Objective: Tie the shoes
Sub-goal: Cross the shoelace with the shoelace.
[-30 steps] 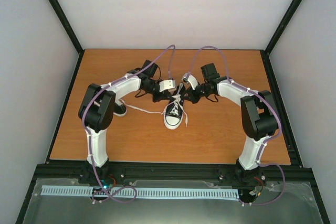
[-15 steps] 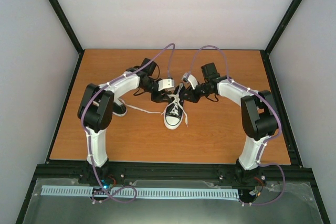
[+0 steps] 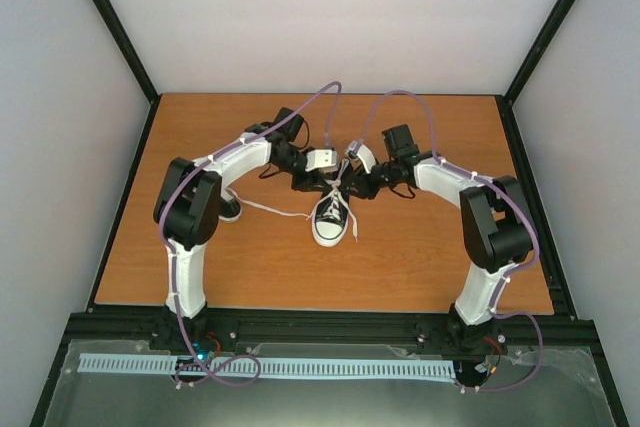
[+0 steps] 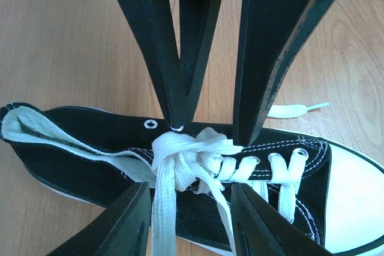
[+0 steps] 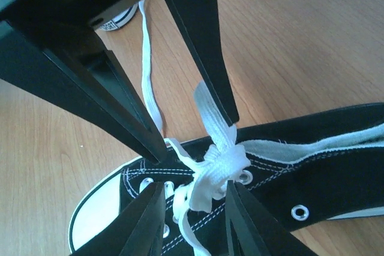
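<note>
From above, one black sneaker (image 3: 331, 220) sits mid-table (image 3: 420, 267) with its toe toward the arm bases. The left gripper (image 3: 325, 179) and right gripper (image 3: 350, 183) meet over its laces, and the second sneaker (image 3: 229, 210) is mostly hidden behind the left arm. The left wrist view shows its jaws parted, tips straddling the white knot (image 4: 183, 151) — clamping nothing. In the right wrist view the jaws also stand apart over the knot, and a loose lace (image 5: 207, 107) seems to brush one finger (image 5: 192, 28) — contact is hard to judge.
</note>
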Motion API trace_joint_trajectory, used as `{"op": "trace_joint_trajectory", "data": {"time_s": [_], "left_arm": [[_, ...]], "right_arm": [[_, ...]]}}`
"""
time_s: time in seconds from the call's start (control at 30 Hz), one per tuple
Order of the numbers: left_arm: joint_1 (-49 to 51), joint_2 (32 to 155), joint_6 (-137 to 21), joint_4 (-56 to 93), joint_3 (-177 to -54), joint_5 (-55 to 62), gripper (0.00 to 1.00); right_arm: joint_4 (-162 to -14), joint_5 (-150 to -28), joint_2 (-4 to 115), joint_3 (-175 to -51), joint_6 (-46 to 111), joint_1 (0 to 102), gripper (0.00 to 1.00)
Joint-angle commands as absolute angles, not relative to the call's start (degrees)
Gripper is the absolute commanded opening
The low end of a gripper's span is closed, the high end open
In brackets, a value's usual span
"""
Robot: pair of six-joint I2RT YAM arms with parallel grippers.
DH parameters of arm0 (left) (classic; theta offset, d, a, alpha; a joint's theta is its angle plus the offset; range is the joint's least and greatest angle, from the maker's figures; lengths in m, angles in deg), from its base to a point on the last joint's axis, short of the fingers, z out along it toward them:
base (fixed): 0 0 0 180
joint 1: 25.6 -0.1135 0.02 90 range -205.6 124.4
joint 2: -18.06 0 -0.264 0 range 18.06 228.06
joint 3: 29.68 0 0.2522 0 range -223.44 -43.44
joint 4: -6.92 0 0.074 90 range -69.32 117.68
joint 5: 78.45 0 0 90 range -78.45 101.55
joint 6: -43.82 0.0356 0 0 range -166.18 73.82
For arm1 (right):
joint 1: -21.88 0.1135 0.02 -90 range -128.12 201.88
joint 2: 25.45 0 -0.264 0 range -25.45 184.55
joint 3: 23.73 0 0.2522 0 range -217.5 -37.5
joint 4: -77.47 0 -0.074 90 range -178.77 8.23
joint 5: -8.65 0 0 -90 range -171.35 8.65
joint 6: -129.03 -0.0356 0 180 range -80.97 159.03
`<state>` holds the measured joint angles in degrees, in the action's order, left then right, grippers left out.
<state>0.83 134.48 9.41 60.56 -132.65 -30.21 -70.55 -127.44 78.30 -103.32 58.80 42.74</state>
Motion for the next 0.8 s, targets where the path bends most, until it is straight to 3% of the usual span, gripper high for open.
{"op": "trace_joint_trajectory", "data": {"time_s": [0.0,0.6,0.7,0.77], "left_arm": [[1.0,136.1,11.8,61.5,-135.0,-31.6,0.41],[1.0,137.9,7.9,57.3,-135.4,-31.6,0.52],[1.0,138.2,7.8,57.0,-135.4,-31.1,0.52],[1.0,138.3,7.4,56.6,-135.5,-30.8,0.5]], "right_arm": [[-73.4,-128.2,78.7,-104.4,57.5,43.6,0.3],[-70.9,-124.5,80.2,-106.1,57.2,44.1,0.05],[-70.8,-124.7,79.5,-106.1,56.9,44.1,0.09],[-71.5,-124.7,79.2,-105.8,55.5,44.1,0.22]]}}
